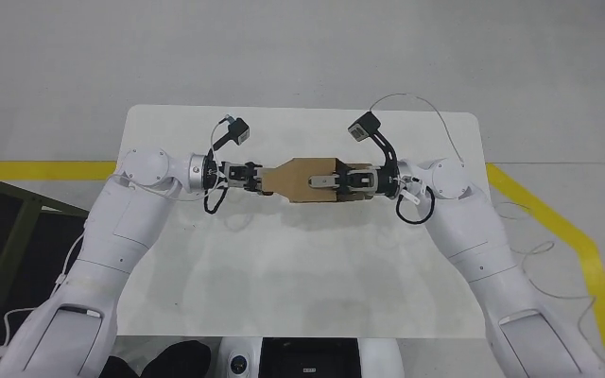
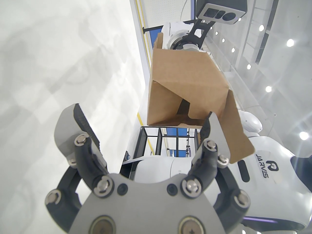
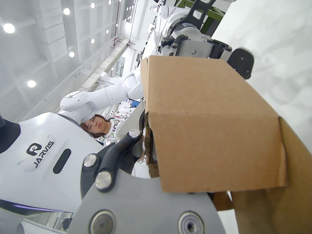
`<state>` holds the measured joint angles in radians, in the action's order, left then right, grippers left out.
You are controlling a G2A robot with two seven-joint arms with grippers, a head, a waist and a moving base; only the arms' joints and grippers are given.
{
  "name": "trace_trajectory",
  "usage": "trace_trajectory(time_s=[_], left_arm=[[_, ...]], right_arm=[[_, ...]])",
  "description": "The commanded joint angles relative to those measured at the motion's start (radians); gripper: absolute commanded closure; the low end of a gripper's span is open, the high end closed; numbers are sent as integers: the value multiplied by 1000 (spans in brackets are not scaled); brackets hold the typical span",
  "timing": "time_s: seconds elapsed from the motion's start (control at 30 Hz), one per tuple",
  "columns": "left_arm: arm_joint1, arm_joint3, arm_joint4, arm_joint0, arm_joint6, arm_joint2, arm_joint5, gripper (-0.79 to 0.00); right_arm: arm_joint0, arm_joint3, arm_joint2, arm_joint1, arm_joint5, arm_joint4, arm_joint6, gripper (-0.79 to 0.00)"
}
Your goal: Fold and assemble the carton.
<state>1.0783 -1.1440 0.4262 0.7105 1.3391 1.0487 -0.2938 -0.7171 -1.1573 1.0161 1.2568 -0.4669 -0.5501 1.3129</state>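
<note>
A brown carton (image 1: 302, 178) hangs above the white table (image 1: 284, 283), between my two arms. It is partly formed into a box, with loose flaps at both ends. My right gripper (image 1: 331, 180) is shut on the carton's end wall; one pale finger (image 3: 132, 122) presses beside the carton (image 3: 207, 118), and cardboard hides the other. My left gripper (image 2: 145, 113) is open at the opposite end of the carton (image 2: 187, 81). An end flap (image 2: 240, 135) runs past the outside of one of its fingers (image 2: 212, 127), and nothing lies between the fingers.
The table's front half is bare beneath the arms. Grey floor with a yellow line (image 1: 57, 170) surrounds the table. Thin cables (image 1: 444, 118) loop off the right arm near the far edge.
</note>
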Motion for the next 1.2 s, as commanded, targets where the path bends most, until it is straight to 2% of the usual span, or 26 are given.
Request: trace_trajectory(time_s=[0.0,0.4,1.17], left_arm=[[2,1,2,-3,-1,-4,0,-785],[8,16,7,-23,0,-17,-8,-785],[4,8,10,-15,4,-10,-2,-785]], right_arm=[[4,-2,-2,1,-2,3,2,0],[10,-25,-35,9,-7,5,6,0],[8,-18,-35,10,-8,6,6,0]])
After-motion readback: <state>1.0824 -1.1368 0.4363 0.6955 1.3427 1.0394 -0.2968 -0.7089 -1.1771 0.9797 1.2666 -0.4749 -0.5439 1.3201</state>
